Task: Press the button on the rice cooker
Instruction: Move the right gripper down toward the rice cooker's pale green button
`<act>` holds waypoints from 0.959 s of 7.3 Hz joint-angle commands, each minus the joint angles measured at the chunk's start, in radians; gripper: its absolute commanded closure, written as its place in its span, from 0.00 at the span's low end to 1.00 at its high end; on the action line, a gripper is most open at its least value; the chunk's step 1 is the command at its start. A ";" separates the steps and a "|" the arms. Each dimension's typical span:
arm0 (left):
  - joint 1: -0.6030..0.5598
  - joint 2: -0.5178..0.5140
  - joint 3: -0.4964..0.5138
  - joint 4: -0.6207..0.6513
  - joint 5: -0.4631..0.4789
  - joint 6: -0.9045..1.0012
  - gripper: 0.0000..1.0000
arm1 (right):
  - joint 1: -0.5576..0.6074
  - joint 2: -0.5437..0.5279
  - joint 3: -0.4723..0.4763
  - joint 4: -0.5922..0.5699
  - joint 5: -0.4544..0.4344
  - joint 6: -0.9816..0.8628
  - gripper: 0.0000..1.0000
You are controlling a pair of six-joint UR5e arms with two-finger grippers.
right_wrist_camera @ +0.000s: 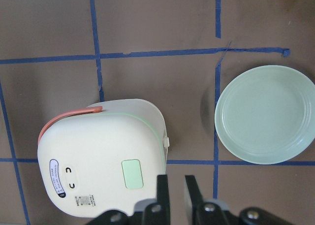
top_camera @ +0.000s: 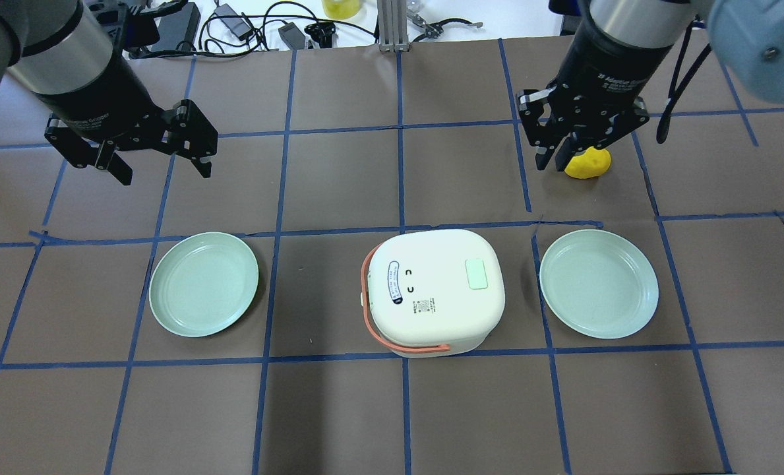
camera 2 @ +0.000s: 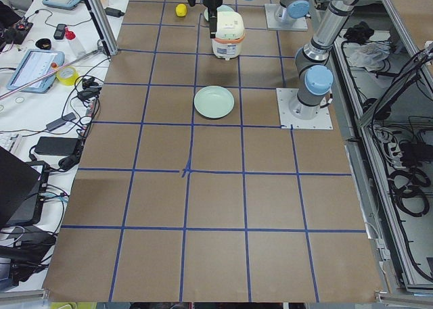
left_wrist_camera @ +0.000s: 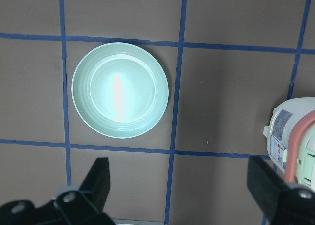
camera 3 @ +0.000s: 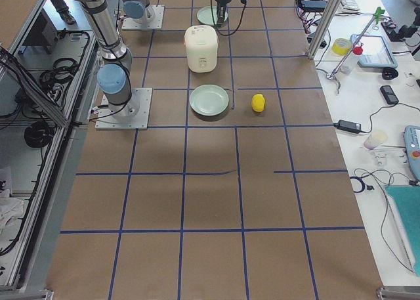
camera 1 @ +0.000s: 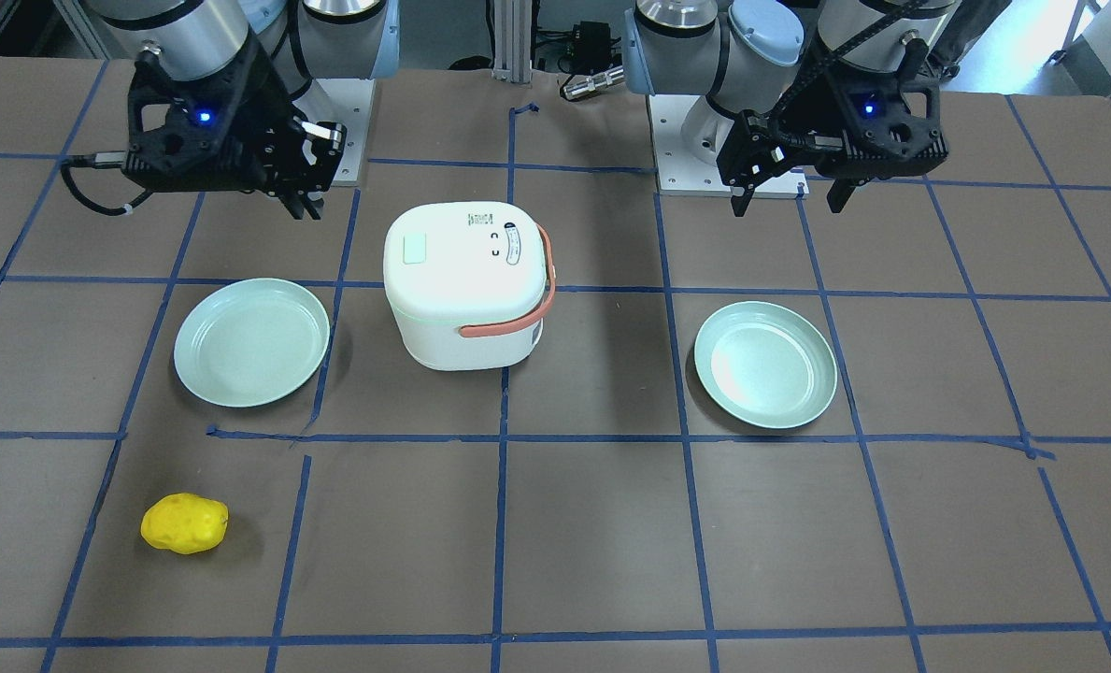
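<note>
The white rice cooker (top_camera: 434, 290) with an orange handle stands at the table's middle, lid closed. A pale green button (top_camera: 476, 273) sits on its lid; it also shows in the right wrist view (right_wrist_camera: 132, 174). My right gripper (top_camera: 551, 160) is partly open and empty, hovering beyond the cooker's right side, above and apart from it. In the right wrist view its fingertips (right_wrist_camera: 163, 188) sit just right of the button in the frame. My left gripper (top_camera: 162, 168) is open and empty, high over the table's left, far from the cooker.
Two pale green empty plates flank the cooker, one to its left (top_camera: 204, 284) and one to its right (top_camera: 599, 284). A yellow potato-like object (top_camera: 589, 165) lies on the table beyond the right plate, partly behind my right gripper.
</note>
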 commanded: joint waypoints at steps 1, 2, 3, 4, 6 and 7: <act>0.000 0.000 0.000 0.000 0.000 0.000 0.00 | 0.056 0.000 0.063 0.004 0.004 0.041 1.00; 0.000 0.000 0.000 0.000 0.000 0.000 0.00 | 0.074 0.002 0.092 0.004 0.004 0.057 1.00; 0.000 0.000 0.000 0.000 0.000 0.000 0.00 | 0.092 0.003 0.113 0.001 0.005 0.067 1.00; 0.000 0.000 0.000 0.000 0.000 0.000 0.00 | 0.099 0.005 0.135 -0.002 0.005 0.067 1.00; 0.000 0.000 0.000 0.000 0.000 0.000 0.00 | 0.100 0.007 0.189 -0.037 0.005 0.065 1.00; 0.000 0.000 0.000 0.000 0.000 0.000 0.00 | 0.100 0.014 0.208 -0.051 0.010 0.065 1.00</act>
